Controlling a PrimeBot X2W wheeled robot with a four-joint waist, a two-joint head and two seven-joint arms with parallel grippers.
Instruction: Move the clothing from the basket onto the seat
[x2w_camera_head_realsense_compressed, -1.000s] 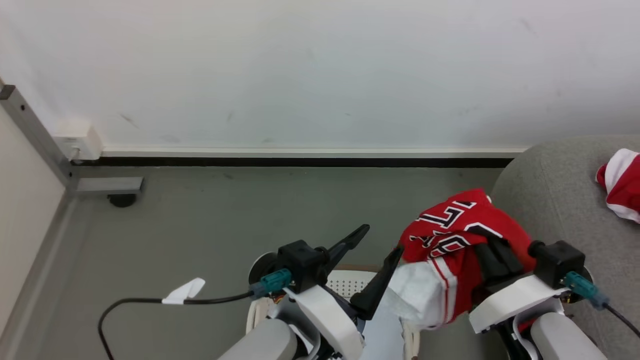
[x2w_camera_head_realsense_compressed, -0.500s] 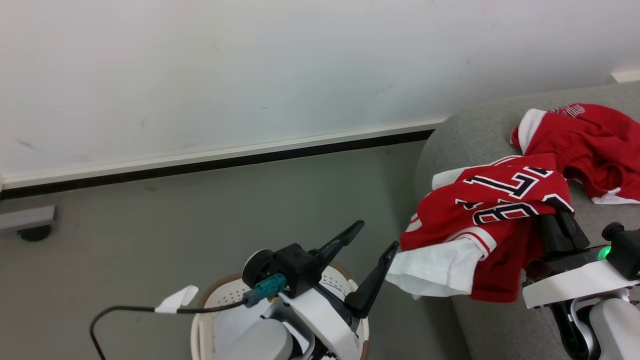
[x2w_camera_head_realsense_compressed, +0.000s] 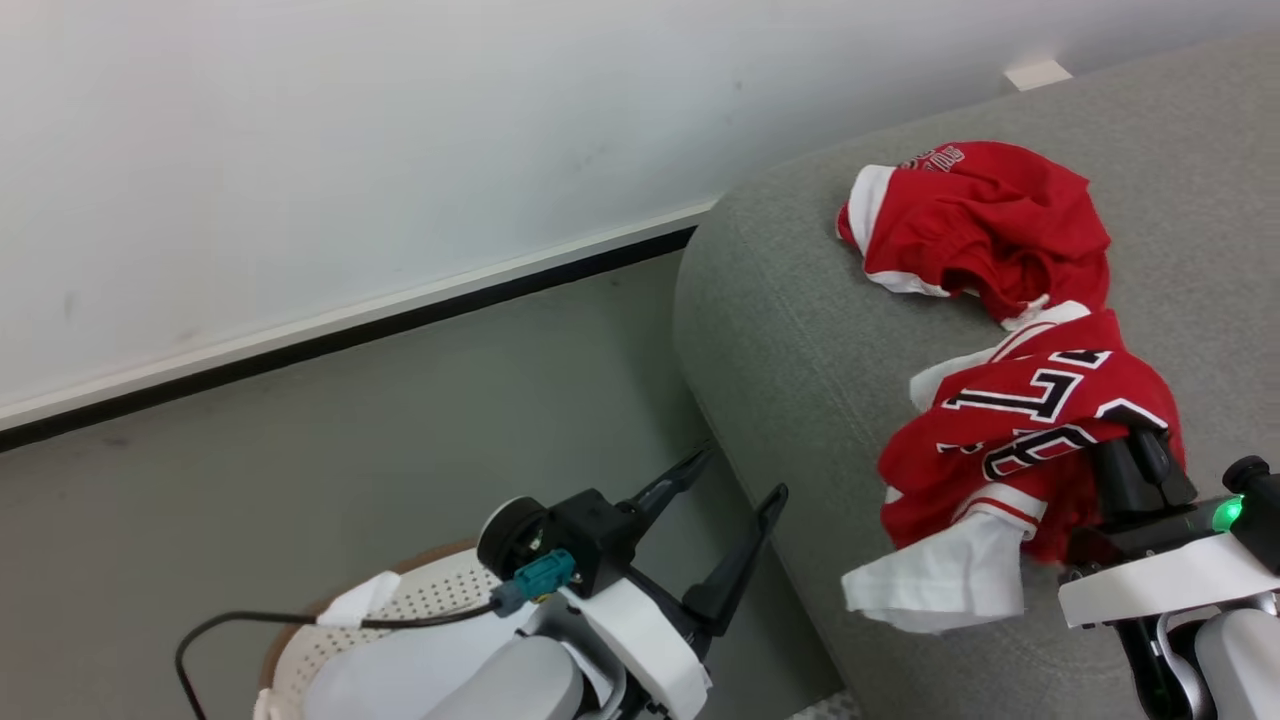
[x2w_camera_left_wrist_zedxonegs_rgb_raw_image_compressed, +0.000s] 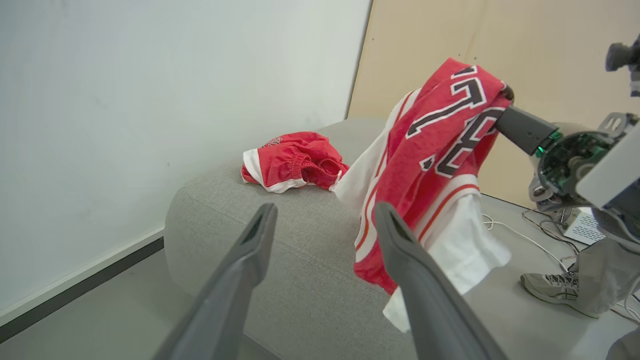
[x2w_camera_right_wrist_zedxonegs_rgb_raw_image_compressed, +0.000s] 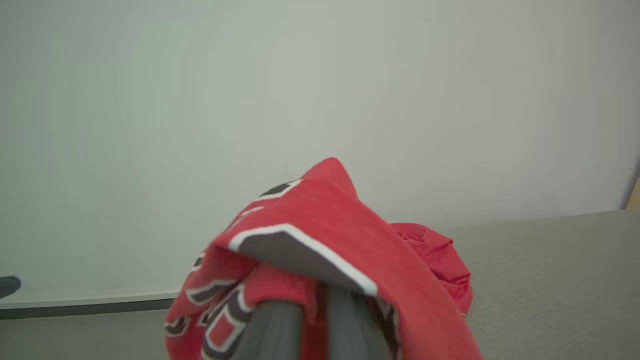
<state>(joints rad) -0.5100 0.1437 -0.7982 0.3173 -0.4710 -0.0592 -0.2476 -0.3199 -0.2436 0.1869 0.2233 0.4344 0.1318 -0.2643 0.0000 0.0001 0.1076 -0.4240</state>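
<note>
Right jaws pinch a limp red lettered jersey (x2w_camera_head_realsense_compressed: 1030, 420) hanging over the rounded grey fabric sofa (x2w_camera_head_realsense_compressed: 800, 330); crumpled red shorts (x2w_camera_head_realsense_compressed: 975, 225) lie farther back. Left jaws gape empty near the perforated basket (x2w_camera_head_realsense_compressed: 420, 600).

Black-and-white lettering on red jersey (x2w_camera_head_realsense_compressed: 1030, 425), possibly "8", otherwise illegible.

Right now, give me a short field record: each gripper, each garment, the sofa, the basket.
left gripper: open, empty
right gripper: shut on the lettered jersey
lettered jersey: draped over the right gripper, hanging above the sofa; contact unclear
second red garment: crumpled on the sofa, apart from both grippers
basket: low beside the sofa, contents hidden
</note>
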